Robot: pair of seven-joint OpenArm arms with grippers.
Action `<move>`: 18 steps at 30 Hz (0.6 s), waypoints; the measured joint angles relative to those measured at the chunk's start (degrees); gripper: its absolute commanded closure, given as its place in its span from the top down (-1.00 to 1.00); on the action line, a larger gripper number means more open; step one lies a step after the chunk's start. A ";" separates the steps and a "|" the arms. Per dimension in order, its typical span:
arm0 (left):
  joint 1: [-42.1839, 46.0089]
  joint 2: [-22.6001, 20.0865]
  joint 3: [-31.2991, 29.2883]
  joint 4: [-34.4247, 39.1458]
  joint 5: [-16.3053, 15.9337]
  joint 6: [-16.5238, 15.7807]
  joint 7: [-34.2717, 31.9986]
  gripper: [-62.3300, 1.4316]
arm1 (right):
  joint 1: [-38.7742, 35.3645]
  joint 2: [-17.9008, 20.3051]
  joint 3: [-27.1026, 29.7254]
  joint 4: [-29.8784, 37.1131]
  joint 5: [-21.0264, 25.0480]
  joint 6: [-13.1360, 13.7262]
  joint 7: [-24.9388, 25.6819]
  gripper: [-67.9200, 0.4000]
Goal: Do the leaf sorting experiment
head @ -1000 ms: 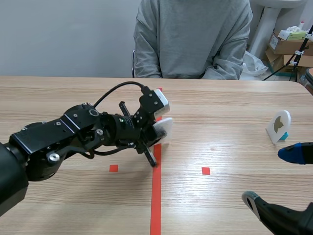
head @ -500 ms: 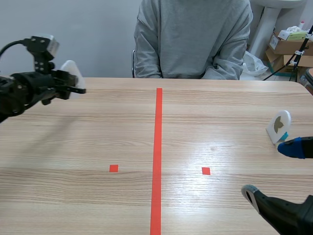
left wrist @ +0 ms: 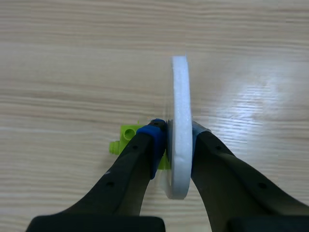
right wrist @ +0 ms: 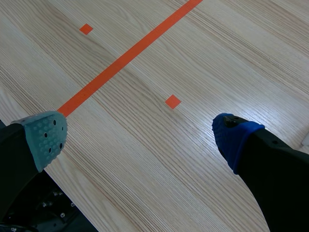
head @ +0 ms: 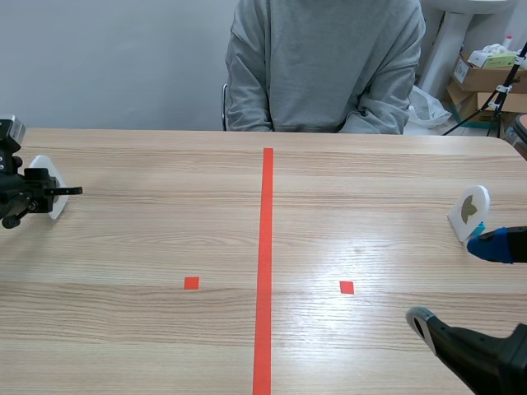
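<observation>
1. the left gripper (left wrist: 176,140) pinches a white disc card (left wrist: 180,121) edge-on between its pads, at the far left edge of the table (head: 165,247). the card's lime-green base (left wrist: 126,137) is low by the wood.
2. i cannot tell whether that base rests on the table; letting go looks like the step left for this card.
3. a second disc with a leaf picture (head: 472,207) stands upright at the far right edge and seems already sorted.
4. the right gripper (right wrist: 140,135) hovers just beside it, jaws spread wide, holding nothing.
5. with one card on each side of the red tape line (head: 265,247), the sorting seems near its end.
</observation>
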 measured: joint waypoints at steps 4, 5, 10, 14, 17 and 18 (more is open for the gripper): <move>0.11 0.02 0.00 0.09 3.02 0.22 -0.17 -0.83 | 0.00 0.00 0.00 0.00 0.00 0.00 -0.42 0.83; 0.11 0.04 0.00 0.13 3.72 0.20 -0.42 -0.83 | 0.00 0.00 0.00 0.00 0.00 0.00 -0.83 0.83; 0.31 0.02 0.00 0.20 5.31 0.22 -0.39 -0.69 | 0.00 0.00 0.00 0.00 -0.02 0.00 -0.87 0.83; 0.87 0.02 0.00 0.24 5.38 0.22 -0.70 -0.19 | 0.00 0.00 0.00 0.00 -0.02 0.00 -0.87 0.83; 1.42 0.02 0.00 0.24 5.38 0.22 -1.07 0.02 | 0.00 0.00 0.00 0.00 -0.02 0.00 -0.87 0.83; 1.55 0.02 0.00 0.24 5.38 0.22 -1.05 0.15 | 0.00 0.00 0.00 0.00 -0.02 0.00 -0.87 0.83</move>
